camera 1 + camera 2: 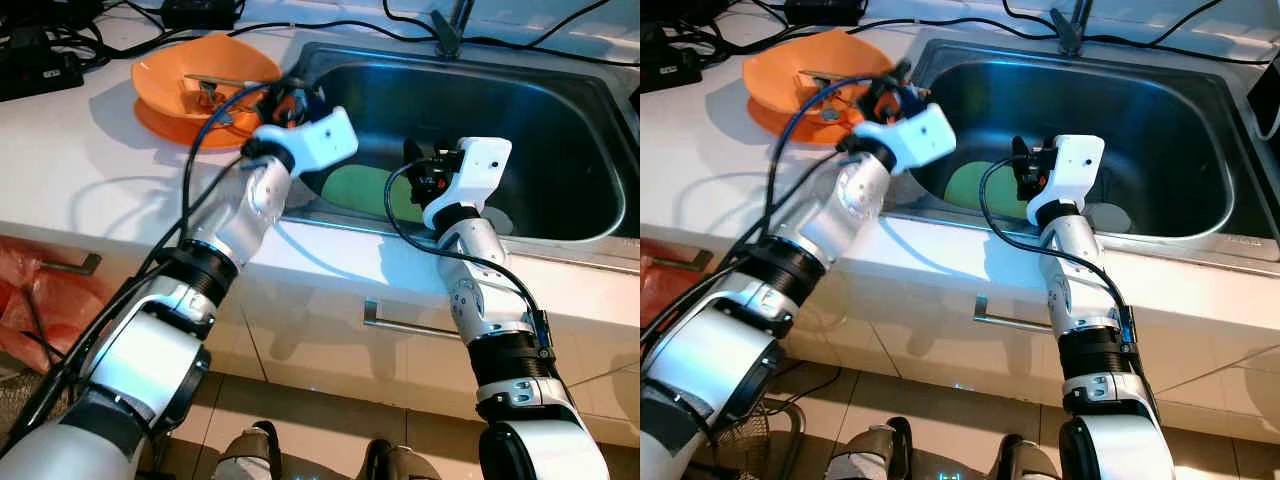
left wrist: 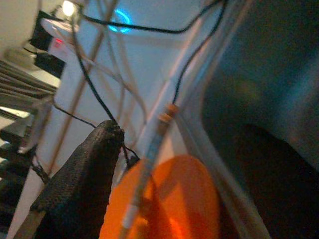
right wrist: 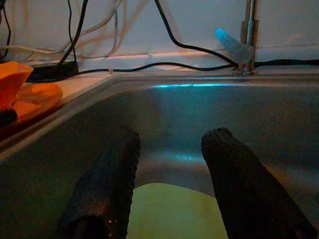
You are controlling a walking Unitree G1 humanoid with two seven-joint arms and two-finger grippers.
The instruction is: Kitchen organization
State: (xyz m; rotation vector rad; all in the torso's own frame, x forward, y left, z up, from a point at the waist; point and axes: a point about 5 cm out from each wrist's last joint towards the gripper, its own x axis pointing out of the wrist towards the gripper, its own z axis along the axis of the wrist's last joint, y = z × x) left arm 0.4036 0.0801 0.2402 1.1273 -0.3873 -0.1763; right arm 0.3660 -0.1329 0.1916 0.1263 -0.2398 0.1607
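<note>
We see a green plate [image 1: 362,190] lying flat on the floor of the stainless steel sink [image 1: 560,120], near its front wall. Our right gripper [image 3: 169,189] is held level over the basin, well above that plate, its two black fingers [image 3: 107,184] spread apart with nothing between them. Beside the plate, partly hidden behind the right wrist, sits something pale and round [image 1: 1105,217] that we cannot identify.

On the white countertop [image 1: 80,150] to the left of the sink stands an orange bowl [image 1: 205,72] on an orange plate [image 1: 165,125], with some metal utensils [image 1: 205,92] lying in the bowl. Our left gripper [image 1: 285,100] is raised at the sink's left rim, just beside the bowl; we cannot tell how its jaws stand. Black cables [image 1: 340,25] trail along the back of the counter, past the faucet [image 3: 246,37].
</note>
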